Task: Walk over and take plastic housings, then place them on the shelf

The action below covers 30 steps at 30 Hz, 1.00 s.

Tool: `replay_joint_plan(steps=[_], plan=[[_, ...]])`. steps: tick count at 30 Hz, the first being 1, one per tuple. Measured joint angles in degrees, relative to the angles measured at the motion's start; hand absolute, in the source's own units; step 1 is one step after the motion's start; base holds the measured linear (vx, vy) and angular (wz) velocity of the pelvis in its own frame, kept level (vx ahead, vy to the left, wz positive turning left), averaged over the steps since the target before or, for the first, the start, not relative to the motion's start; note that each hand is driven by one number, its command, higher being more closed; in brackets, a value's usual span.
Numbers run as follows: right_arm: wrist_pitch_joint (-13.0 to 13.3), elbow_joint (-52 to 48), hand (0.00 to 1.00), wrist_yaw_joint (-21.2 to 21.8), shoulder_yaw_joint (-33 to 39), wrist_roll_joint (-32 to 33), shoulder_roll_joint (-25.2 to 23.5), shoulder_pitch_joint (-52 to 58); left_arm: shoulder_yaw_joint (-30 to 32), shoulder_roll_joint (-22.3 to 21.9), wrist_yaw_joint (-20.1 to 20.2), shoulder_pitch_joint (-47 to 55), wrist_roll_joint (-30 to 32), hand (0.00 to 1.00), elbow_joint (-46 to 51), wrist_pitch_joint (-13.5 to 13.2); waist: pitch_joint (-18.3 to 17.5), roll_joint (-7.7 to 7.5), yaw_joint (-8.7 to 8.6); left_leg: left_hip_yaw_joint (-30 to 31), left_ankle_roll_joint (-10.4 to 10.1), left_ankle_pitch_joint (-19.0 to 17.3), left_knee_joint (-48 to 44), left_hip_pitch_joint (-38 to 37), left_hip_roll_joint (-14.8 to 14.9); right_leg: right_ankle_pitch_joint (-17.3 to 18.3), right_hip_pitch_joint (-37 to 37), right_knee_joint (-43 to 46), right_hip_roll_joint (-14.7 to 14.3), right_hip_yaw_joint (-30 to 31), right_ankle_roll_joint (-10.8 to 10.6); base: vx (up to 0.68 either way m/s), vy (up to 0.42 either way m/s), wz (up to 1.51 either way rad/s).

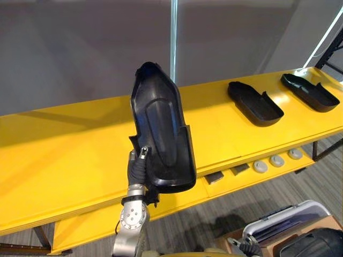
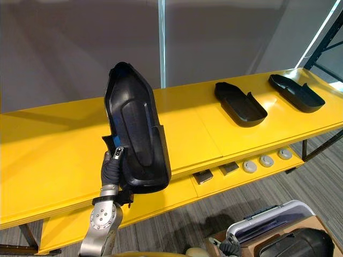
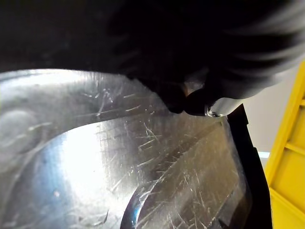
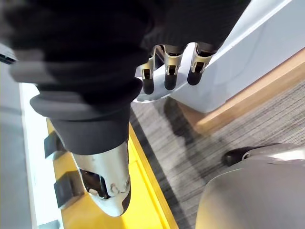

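Housing (image 1: 161, 128) clamped upright in left hand (image 1: 136, 170); lower it flat onto yellow shelf (image 1: 64, 160), clear of neighbouring housing (image 1: 255, 103).

The top deck of the yellow shelf (image 1: 64, 144) is bare across its left and middle span, so passage is free there. Its right end is occupied by one black housing (image 1: 254, 103) and a second black housing (image 1: 311, 92), set apart from each other. The upright plastic housing (image 1: 161, 134) in the left hand (image 1: 138, 167) stands before the middle span (partly masking it), and a thin post (image 1: 173, 32) rises behind.
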State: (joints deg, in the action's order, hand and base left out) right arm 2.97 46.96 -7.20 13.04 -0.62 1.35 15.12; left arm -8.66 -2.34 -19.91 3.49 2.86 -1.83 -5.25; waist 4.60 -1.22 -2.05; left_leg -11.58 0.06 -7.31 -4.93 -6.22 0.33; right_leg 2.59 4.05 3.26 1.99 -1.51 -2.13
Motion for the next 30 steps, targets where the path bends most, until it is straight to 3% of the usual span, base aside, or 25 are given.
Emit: replay_joint_plan(steps=[8, 12, 17, 22, 23, 30], plan=[[0.04, 1.74, 0.0, 0.01, -0.41, -0.28, 0.75, -0.26, 4.11, 1.99, -4.8, -11.29, -0.61, 1.0, -11.45, 2.34, 0.06, 0.1, -1.53, 0.74, -0.09, 5.21, 6.55, 0.31, -0.19, -3.2, -1.92, -2.85, -0.69, -0.18, 1.11, -0.11, -0.038, 0.02], [-0.16, 1.7, 0.0, 0.01, -1.37, -0.58, 1.0, -0.44, 6.01, 3.12, -6.48, -16.5, -6.28, 1.0, -17.97, 2.68, 0.17, -0.04, -3.38, 0.99, -0.95, 7.47, 10.04, 0.3, -0.26, -4.77, -2.6, -4.74, -1.0, -0.41, 0.97, -0.13, -0.035, 0.01], [-0.18, 1.69, 0.0, -0.04, -2.38, -0.69, 1.32, -0.02, 7.07, 4.69, -7.52, -23.19, -8.42, 1.0, -25.94, 3.93, 0.38, -0.22, -3.78, 0.79, -1.38, 7.96, 10.65, 1.34, -0.17, -5.35, -3.49, -5.61, -1.09, -0.43, 1.23, -0.08, -0.02, -0.04], [-0.11, 1.68, 0.0, -0.13, -2.76, -1.2, 1.35, -0.15, 8.46, 6.26, -8.95, -27.79, -7.35, 1.0, -30.45, 5.01, 0.84, -0.32, -5.26, 0.67, -1.42, 7.98, 10.7, 1.59, -0.12, -5.52, -3.45, -6.4, -1.16, -0.38, 1.12, 0.01, 0.001, -0.01], [-0.05, 1.69, 0.0, -0.14, -2.77, -1.24, 1.35, -0.24, 9.07, 6.72, -9.05, -30.02, -6.71, 0.0, -32.19, 5.02, 1.49, -0.39, -5.37, 0.62, -1.41, 7.98, 10.7, 1.6, -0.12, -5.72, -3.44, -6.41, -1.18, -0.31, 0.9, 0.03, 0.006, -0.03], [0.35, 1.78, 0.0, -0.2, -2.96, -1.83, 1.33, -1.16, 11.3, 9.86, -9.1, -36.7, -6.62, 0.0, -37.01, 5.09, 2.69, -0.31, -6.63, 0.4, -1.03, 8.25, 10.35, 2.04, -0.11, -6.3, -3.96, -6.51, -1.3, -0.1, 1.4, 0.05, 0.002, -0.02]])
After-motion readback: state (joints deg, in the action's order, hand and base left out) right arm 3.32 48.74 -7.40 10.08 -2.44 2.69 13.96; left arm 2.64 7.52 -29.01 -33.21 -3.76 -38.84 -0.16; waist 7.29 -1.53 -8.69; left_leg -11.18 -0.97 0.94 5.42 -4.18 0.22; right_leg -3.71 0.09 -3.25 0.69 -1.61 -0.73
